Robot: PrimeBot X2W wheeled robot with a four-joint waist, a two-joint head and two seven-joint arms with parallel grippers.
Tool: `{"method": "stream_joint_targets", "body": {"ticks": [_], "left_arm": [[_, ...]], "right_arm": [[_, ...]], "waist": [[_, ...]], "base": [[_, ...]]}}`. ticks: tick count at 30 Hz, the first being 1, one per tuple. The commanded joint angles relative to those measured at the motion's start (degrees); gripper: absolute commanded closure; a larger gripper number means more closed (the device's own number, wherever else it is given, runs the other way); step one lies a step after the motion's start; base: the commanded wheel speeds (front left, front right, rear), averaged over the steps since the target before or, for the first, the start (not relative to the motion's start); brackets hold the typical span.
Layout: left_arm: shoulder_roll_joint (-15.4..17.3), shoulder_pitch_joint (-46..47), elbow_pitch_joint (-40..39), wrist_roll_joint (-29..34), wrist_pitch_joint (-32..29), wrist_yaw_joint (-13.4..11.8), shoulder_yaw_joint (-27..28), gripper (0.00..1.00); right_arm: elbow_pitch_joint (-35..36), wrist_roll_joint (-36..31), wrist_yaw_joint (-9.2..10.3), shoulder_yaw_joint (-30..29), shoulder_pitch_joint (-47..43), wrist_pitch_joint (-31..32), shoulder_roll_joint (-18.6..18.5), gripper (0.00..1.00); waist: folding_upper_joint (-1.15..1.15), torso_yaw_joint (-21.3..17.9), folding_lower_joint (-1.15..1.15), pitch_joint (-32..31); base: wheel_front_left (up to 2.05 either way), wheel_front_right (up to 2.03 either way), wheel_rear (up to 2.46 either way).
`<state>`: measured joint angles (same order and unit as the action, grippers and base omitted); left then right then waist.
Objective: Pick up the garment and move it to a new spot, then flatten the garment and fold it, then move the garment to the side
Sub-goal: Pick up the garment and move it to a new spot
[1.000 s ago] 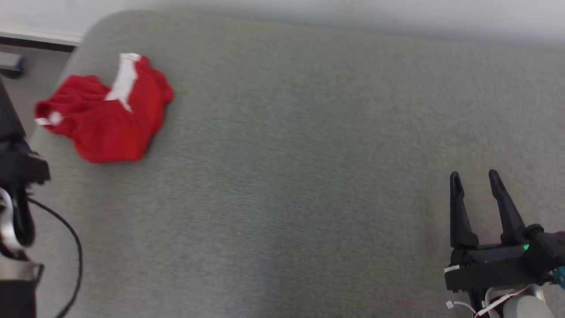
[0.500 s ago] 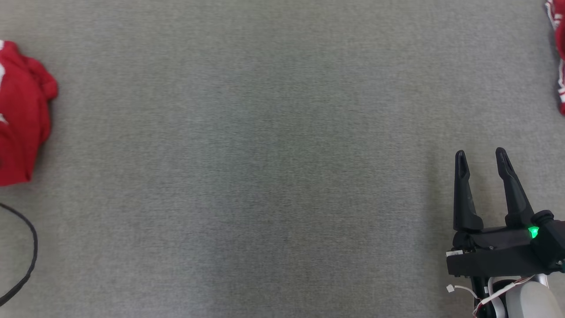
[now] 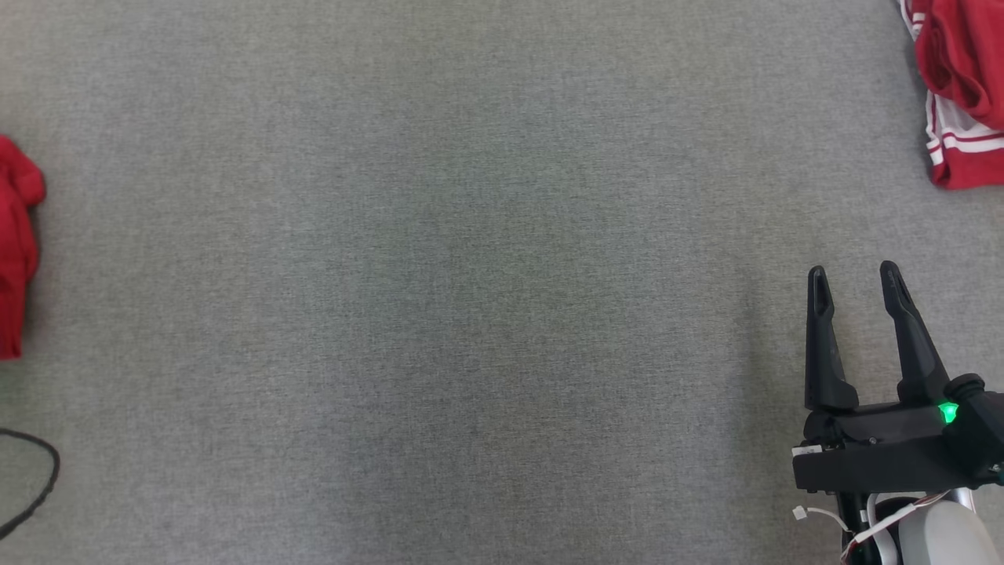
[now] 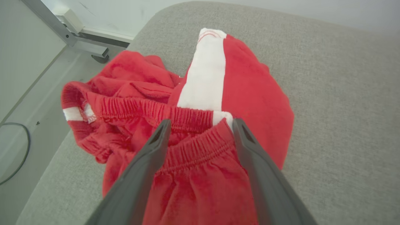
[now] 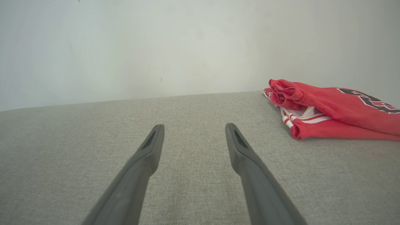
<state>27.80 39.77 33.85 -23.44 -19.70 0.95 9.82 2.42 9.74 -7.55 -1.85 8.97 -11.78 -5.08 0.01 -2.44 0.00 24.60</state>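
Grey cloth-covered table top, pale wall behind; most of the cloth is bare.

Garment: red shorts (image 4: 243,93), white side stripe, elastic waistband. You have them crumpled at the far left end of the table top, close to its edge (only a red sliver at the left margin from the head (image 3: 16,251)).

Left gripper (image 4: 201,122): jaws spread wide, fingers straddling the waistband. Nothing is clamped. You cannot tell from here whether the tips touch the fabric.

Right gripper (image 3: 853,268): spread as well, empty, over bare table top at the near right, well apart from the shorts.

Also noted: a folded red top (image 5: 328,106) with white trim at the far right, and a black cable (image 3: 39,479) on the floor off the left edge.

Progress, as judged: barely begun. The shorts lie in a heap, not lifted. Your left arm looks lined up for the first pick. Left for you: grasp, carry to the open middle, flatten, fold, set aside (likely beside the folded top).
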Motion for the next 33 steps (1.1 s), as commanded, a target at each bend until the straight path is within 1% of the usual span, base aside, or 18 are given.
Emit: {"method": "stream_joint_targets", "body": {"ticks": [1,7,8,9,10,12,17,22,24,28,33], "left_arm": [[0.0,-0.4,0.8,0.1,-1.4,-0.2,-0.4,0.0],[-0.9,-0.7,3.7,-0.8,-6.0,-0.6,-1.4,0.0],[-1.3,-0.7,4.0,-1.2,-6.1,-0.9,-1.3,0.2],[-1.4,-0.8,4.2,-1.0,-6.1,-1.0,-1.5,0.67],[-1.5,-0.9,4.2,-0.8,-5.8,-1.0,-1.8,1.0],[-1.2,-1.2,4.1,-0.2,-4.5,-1.3,-2.0,1.0],[0.0,0.3,2.0,1.6,1.7,-1.9,-2.3,1.0],[-0.5,2.7,-1.4,2.4,8.2,-0.9,-3.2,1.0],[-0.8,3.7,-3.5,3.2,10.1,-1.1,-4.1,1.0],[-0.6,5.6,-6.8,4.6,11.8,-0.3,-5.8,1.0],[-1.6,9.7,-12.5,6.0,12.6,1.0,-9.2,1.0]], "right_arm": [[0.3,-0.2,0.16,0.1,-0.3,-0.1,0.1,0.0],[0.3,-0.4,0.16,0.3,0.1,0.1,0.4,0.0],[0.3,-0.5,0.16,0.2,0.1,0.1,0.4,0.0],[0.3,-0.5,0.16,0.1,0.1,0.2,0.4,0.0],[0.4,-0.5,0.16,0.1,0.0,0.3,0.5,0.0],[0.3,-0.5,0.16,0.0,-0.1,0.4,0.5,0.0],[0.2,-0.7,0.16,-0.4,-0.5,0.4,0.5,0.0],[-0.3,-0.5,0.16,-0.7,-1.0,0.1,0.7,0.0],[-0.8,-0.2,0.16,-0.6,-1.2,-0.1,0.7,0.0],[-1.7,0.1,0.16,-0.1,-1.3,-0.4,1.0,0.0],[-3.9,1.0,0.16,0.2,-1.5,-1.3,1.5,0.0]], "waist": [[-0.01,-0.3,0.0,0.1],[-0.01,-1.3,0.0,0.0],[-0.01,-1.4,0.0,0.0],[-0.01,-1.5,0.0,-0.1],[-0.01,-1.5,0.0,-0.2],[-0.01,-1.6,0.0,-0.4],[-0.01,-1.3,0.0,-1.6],[-0.01,-0.4,0.0,-3.5],[-0.01,-0.1,0.0,-4.6],[-0.01,-0.2,0.0,-6.2],[-0.01,-1.4,0.0,-8.9]], "base": [[0.0,0.0,0.0],[0.0,0.0,0.0],[0.0,0.0,0.0],[0.0,0.0,0.0],[0.0,0.0,0.0],[0.0,0.0,0.0],[0.0,0.0,0.0],[0.0,0.0,0.0],[0.0,0.0,0.0],[0.0,0.0,0.0],[0.0,0.0,0.0]]}}
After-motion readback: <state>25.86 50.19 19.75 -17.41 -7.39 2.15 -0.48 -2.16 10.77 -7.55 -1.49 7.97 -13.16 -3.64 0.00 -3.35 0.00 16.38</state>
